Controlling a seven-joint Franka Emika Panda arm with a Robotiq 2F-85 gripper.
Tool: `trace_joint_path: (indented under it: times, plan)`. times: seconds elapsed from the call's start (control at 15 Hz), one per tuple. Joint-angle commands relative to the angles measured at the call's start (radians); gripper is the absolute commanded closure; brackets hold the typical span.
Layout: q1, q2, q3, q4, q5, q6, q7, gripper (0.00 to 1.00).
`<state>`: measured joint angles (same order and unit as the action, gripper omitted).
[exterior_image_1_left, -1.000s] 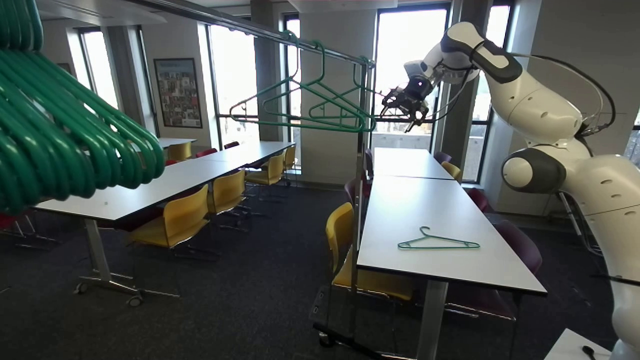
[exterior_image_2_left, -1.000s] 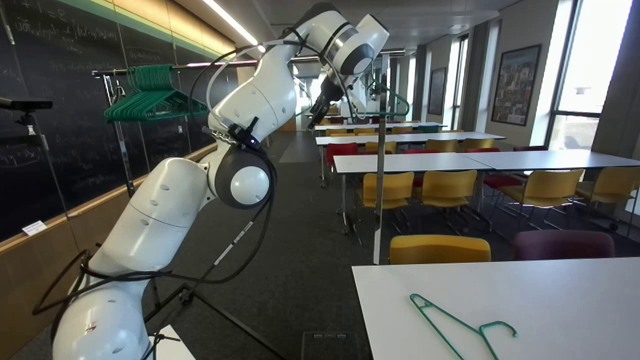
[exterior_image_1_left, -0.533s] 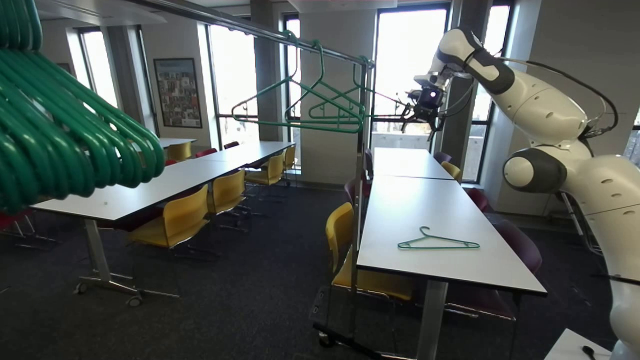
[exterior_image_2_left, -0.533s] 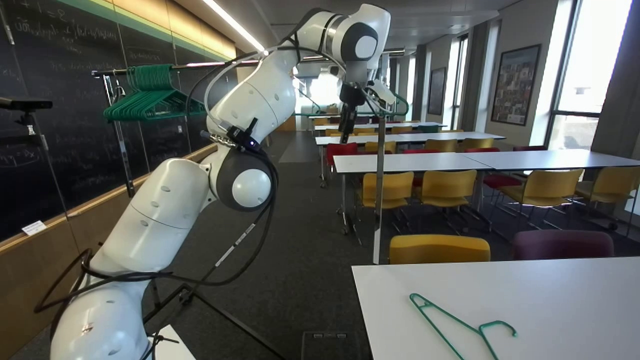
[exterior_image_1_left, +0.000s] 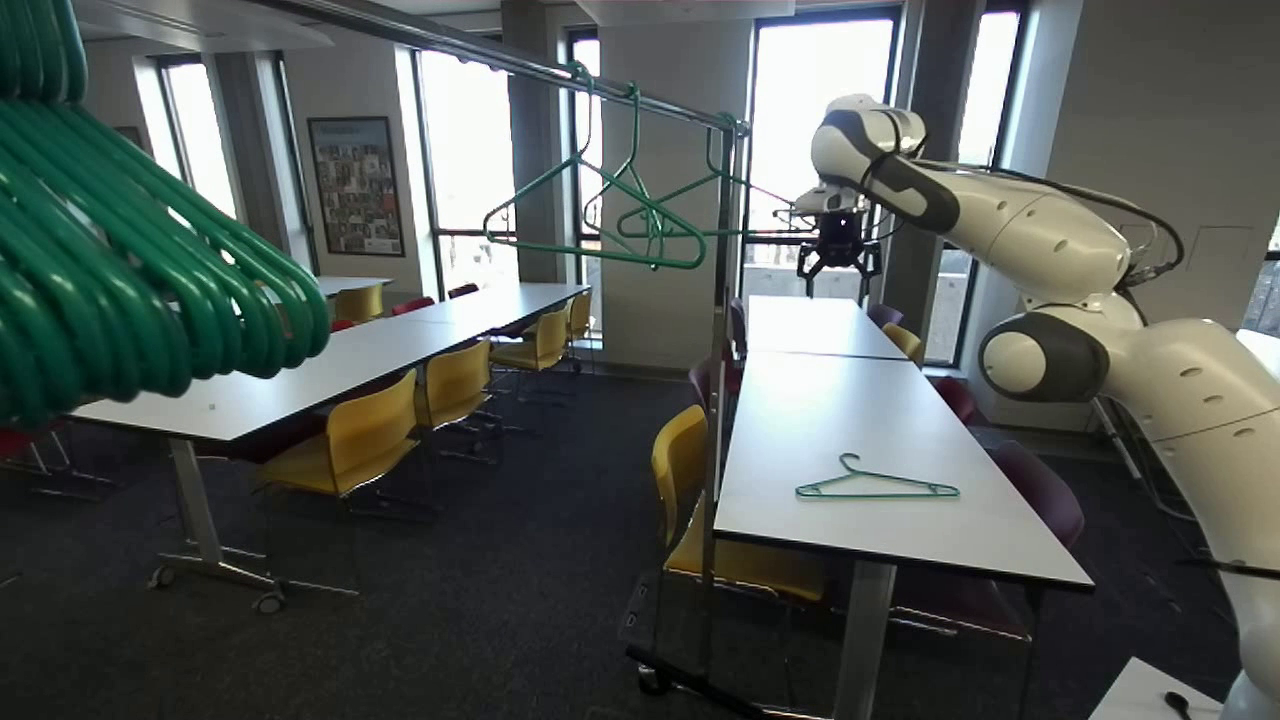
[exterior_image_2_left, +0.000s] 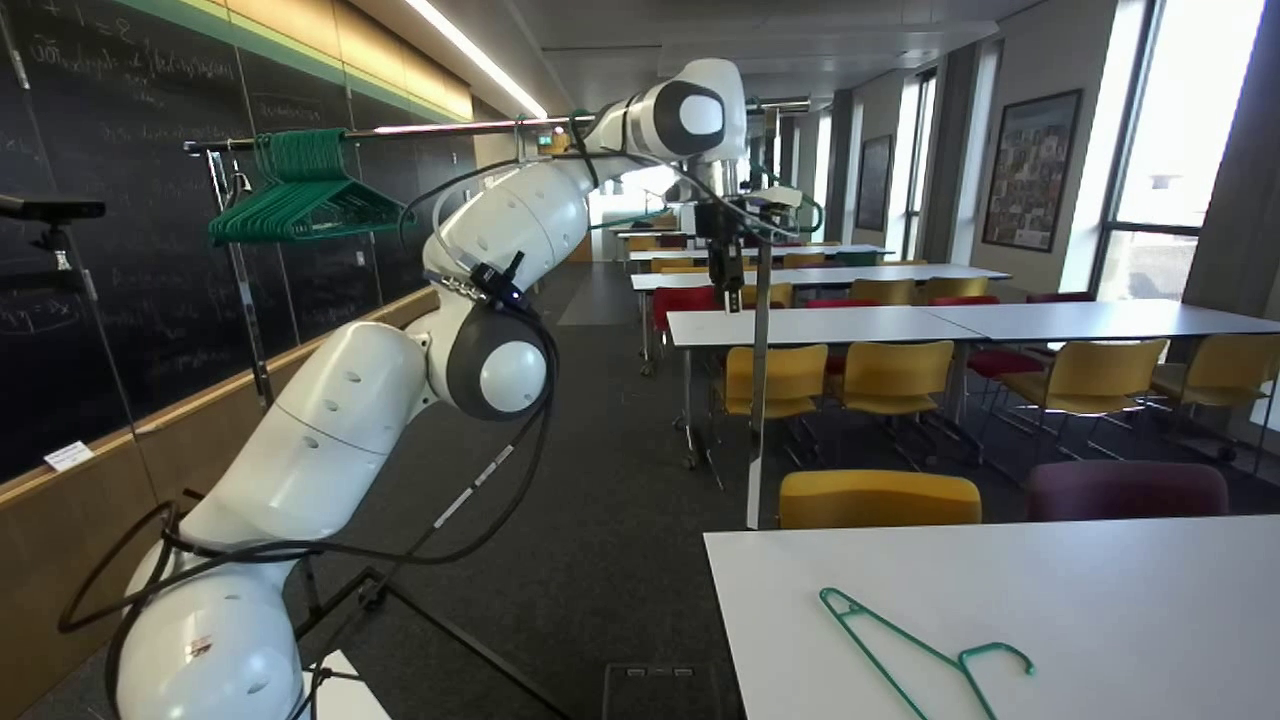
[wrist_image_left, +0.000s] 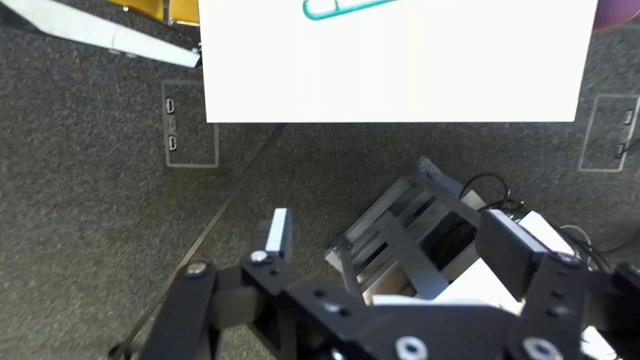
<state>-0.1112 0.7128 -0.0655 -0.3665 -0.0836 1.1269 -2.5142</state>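
My gripper (exterior_image_1_left: 838, 284) points straight down, its jaws wide apart with nothing between them. In the wrist view the gripper (wrist_image_left: 397, 232) shows its two fingertips (wrist_image_left: 278, 231) far from each other over the floor. A green hanger (exterior_image_1_left: 878, 495) lies flat on the white table (exterior_image_1_left: 830, 400), well below the gripper. Only one end of that hanger (wrist_image_left: 350, 9) shows at the top of the wrist view. Close by the gripper, a few green hangers hang at the end of the metal rail (exterior_image_1_left: 500, 57); one reaches behind it in an exterior view, touching or not I cannot tell.
The rack's upright post (exterior_image_2_left: 762, 400) stands near the gripper. Many green hangers (exterior_image_2_left: 300, 190) crowd the rail's opposite end. A yellow chair (exterior_image_1_left: 680, 450) and a purple chair (exterior_image_2_left: 1128, 490) flank the table. A grey metal frame (wrist_image_left: 410, 250) with cables stands on the floor.
The arm has come down and its wrist has turned, so the gripper now hangs vertically rather than slanted beside the rack. A hanging hanger has swivelled nearly edge-on. The table's hanger is unmoved.
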Motion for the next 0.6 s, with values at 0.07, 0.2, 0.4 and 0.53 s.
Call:
trace_joint_path:
  times: [0.07, 0.2, 0.4, 0.53]
  plan:
    - [0.084, 0.034, -0.053, -0.025, -0.165, 0.104, -0.046, 0.0]
    - [0.1, 0.06, -0.049, -0.021, -0.181, 0.13, -0.037, 0.0]
    - [0.112, 0.084, -0.037, -0.021, -0.171, 0.149, -0.033, 0.0]
    - [0.115, 0.098, -0.032, -0.021, -0.162, 0.15, -0.035, 0.0]
